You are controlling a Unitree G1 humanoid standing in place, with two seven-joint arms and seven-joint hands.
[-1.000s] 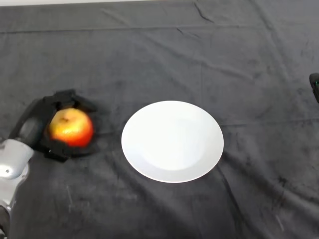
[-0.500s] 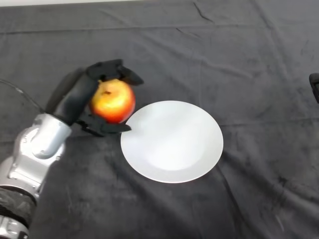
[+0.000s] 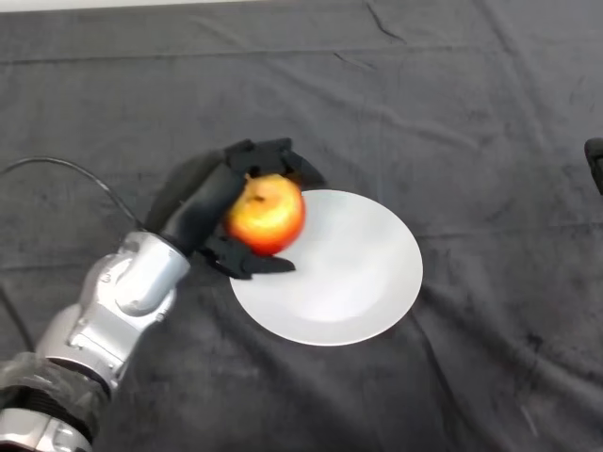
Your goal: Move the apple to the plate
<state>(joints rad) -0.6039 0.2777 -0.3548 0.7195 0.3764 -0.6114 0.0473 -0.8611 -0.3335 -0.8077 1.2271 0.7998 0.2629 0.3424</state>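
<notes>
A red and yellow apple (image 3: pixel 267 214) is held in my left hand (image 3: pixel 209 209), whose black fingers and thumb curl round it from above and below. The hand carries the apple in the air over the left edge of the white round plate (image 3: pixel 349 273), which lies on the dark cloth at the table's middle. My silver-grey arm reaches in from the lower left.
The dark cloth (image 3: pixel 452 113) covers the whole table, with creases along the far side. A small dark object (image 3: pixel 594 160) pokes in at the right edge.
My hand has lifted the apple from the cloth at the left and carried it right, from beside the plate to over its left edge.
</notes>
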